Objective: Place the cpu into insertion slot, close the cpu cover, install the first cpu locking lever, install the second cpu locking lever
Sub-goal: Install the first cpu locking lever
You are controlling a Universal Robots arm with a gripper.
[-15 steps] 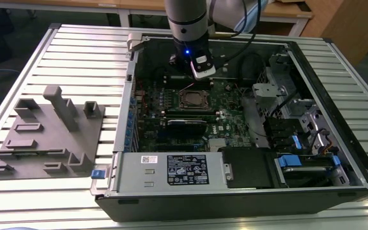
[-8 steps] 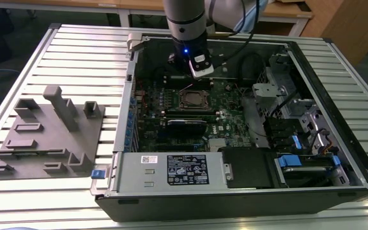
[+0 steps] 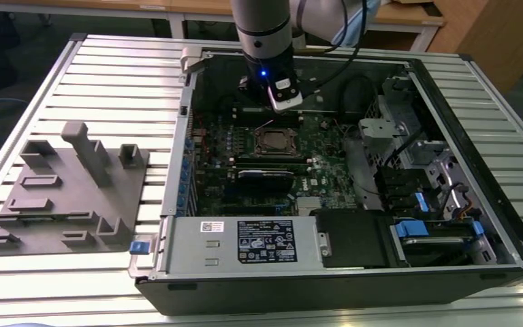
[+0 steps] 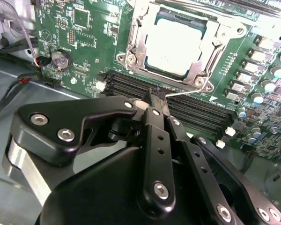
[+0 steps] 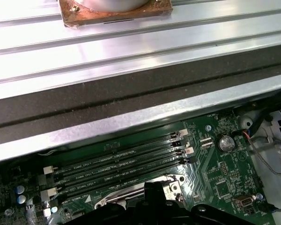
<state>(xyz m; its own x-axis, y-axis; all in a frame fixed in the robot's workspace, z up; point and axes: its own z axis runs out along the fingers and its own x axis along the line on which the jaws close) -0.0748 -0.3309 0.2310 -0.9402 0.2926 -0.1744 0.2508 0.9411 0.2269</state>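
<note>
In the second wrist view the cpu (image 4: 175,44), pale and square, lies in the insertion slot with the silvery cpu cover (image 4: 135,33) folded down around it. A thin metal locking lever (image 4: 189,92) runs along the socket's edge closest to my gripper (image 4: 152,95). The black fingers are shut together, their tips at the end of that lever. In the exterior view the gripper (image 3: 282,103) hangs just behind the insertion slot (image 3: 275,141) inside the open computer case. The first wrist view shows the fingertips (image 5: 154,186) by the lever rod (image 5: 124,197).
Long black memory slots (image 4: 196,110) lie between the gripper and the socket. A coin battery (image 4: 61,59) and loose wires sit to one side. The case wall (image 5: 131,117) stands close behind. A grey fixture (image 3: 71,191) lies on the table at the exterior view's left.
</note>
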